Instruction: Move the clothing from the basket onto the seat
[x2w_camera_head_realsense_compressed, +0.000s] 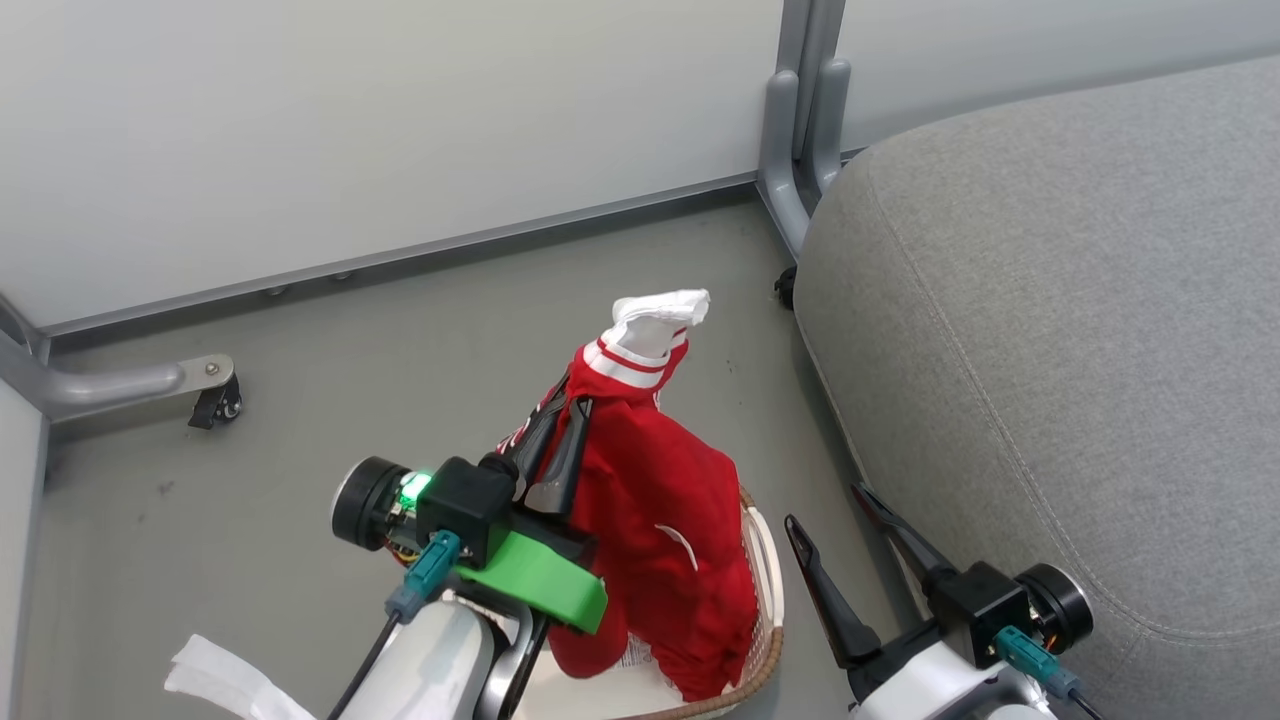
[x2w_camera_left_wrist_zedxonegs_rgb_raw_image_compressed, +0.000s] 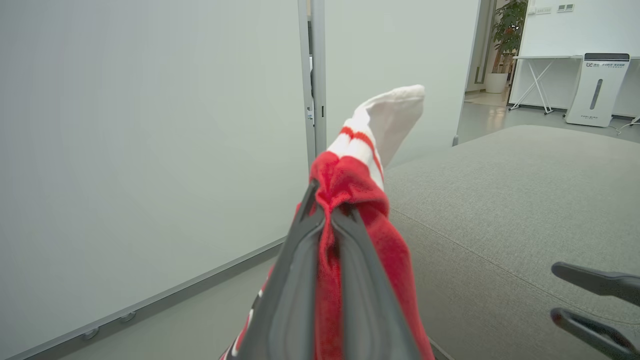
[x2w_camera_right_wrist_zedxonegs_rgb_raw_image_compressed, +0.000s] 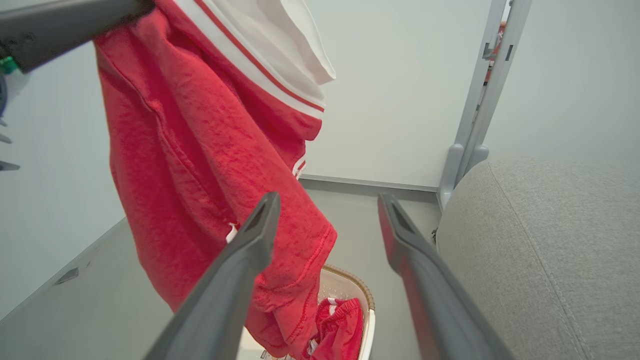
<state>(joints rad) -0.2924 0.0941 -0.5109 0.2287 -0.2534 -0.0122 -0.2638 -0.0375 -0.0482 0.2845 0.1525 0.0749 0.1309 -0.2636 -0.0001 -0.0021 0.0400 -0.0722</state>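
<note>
My left gripper (x2w_camera_head_realsense_compressed: 572, 400) is shut on a red jersey (x2w_camera_head_realsense_compressed: 660, 500) near its white collar and holds it up, with the hem trailing down into the basket (x2w_camera_head_realsense_compressed: 765, 640). In the left wrist view the fabric (x2w_camera_left_wrist_zedxonegs_rgb_raw_image_compressed: 350, 175) bunches between the closed fingers (x2w_camera_left_wrist_zedxonegs_rgb_raw_image_compressed: 327, 202). A second red garment (x2w_camera_right_wrist_zedxonegs_rgb_raw_image_compressed: 340, 320) lies inside the basket (x2w_camera_right_wrist_zedxonegs_rgb_raw_image_compressed: 357, 285). Between the basket and the grey seat (x2w_camera_head_realsense_compressed: 1050, 300) my right gripper (x2w_camera_head_realsense_compressed: 825, 505) stands open and holds nothing. In its own view its fingers (x2w_camera_right_wrist_zedxonegs_rgb_raw_image_compressed: 329, 198) frame the hanging jersey (x2w_camera_right_wrist_zedxonegs_rgb_raw_image_compressed: 190, 150) without touching it.
Pale partition panels close off the back, joined at a grey metal post (x2w_camera_head_realsense_compressed: 800, 120) beside the seat's corner. A panel foot with a caster (x2w_camera_head_realsense_compressed: 215, 405) sits on the grey floor at left. A white strap (x2w_camera_head_realsense_compressed: 220, 680) lies by my left forearm.
</note>
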